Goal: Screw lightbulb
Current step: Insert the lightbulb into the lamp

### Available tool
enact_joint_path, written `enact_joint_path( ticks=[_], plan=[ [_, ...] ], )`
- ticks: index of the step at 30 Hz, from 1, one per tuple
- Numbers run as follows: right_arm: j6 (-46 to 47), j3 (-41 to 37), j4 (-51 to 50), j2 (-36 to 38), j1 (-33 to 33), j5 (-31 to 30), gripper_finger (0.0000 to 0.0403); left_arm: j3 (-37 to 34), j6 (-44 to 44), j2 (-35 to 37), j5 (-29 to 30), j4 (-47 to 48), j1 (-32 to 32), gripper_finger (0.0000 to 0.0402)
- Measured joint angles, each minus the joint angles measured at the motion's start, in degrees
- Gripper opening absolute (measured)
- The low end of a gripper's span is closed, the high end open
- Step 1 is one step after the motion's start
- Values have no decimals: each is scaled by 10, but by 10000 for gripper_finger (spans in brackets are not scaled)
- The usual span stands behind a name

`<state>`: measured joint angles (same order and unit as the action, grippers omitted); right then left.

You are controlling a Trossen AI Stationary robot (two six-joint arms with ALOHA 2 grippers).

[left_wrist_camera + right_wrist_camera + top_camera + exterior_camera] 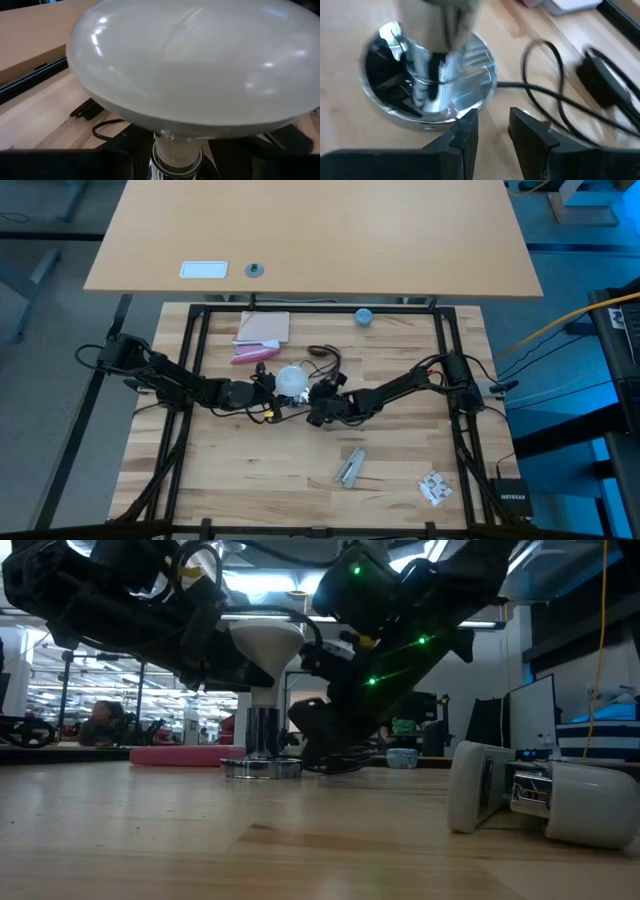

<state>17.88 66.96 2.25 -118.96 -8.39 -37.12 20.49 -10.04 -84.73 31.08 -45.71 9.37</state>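
The lightbulb [291, 379], a white frosted globe tapering to a pale neck [176, 150], stands upright in the chrome socket [263, 730] of a lamp base whose shiny round disc [470, 95] lies flat on the table. My left gripper [264, 391] comes from the table's left and is closed around the bulb's lower part. My right gripper [492, 131] comes from the right, slanting down beside the disc's rim. Its fingers stand a narrow gap apart with nothing between them. Whether one fingertip [465, 125] touches the disc, I cannot tell. My left gripper holds the lightbulb low down, at the taper just above the neck [165, 136], one dark finger [117, 155] on either side. It comes nearly level from the table's left. The globe hides the pads themselves. The bulb stays upright, its neck in the socket.
A black cable [555, 95] loops on the wood right of the base. A pink object [256, 353] and a pad [263, 327] lie behind it, a small blue round thing [364, 316] at the far edge. A metal tool [350, 467] and a white packet [434, 488] lie nearer.
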Motion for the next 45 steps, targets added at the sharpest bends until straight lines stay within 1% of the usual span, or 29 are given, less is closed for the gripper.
enact_joint_path(
  ticks=[4, 12, 16, 20, 30, 45],
  plan=[
    [-21, 0, 2, 15, -2, 13, 115, 0, 0, 0, 0, 0, 0, 158],
    [-77, 1, 2, 71, -19, 55, 115, 0, 0, 0, 0, 0, 0, 158],
    [-79, 1, 24, 73, -35, 67, 115, 0, 0, 0, 0, 0, 0, 159],
    [-78, 2, 26, 63, -44, 68, 115, 0, 0, 0, 0, -1, 0, 159],
    [-96, 1, 98, 9, -43, 68, 115, -1, 0, -1, 0, -4, 0, 159],
    [-109, 1, 111, -26, -35, 77, 115, -1, -2, -1, 1, -4, 0, 159]
  ],
)
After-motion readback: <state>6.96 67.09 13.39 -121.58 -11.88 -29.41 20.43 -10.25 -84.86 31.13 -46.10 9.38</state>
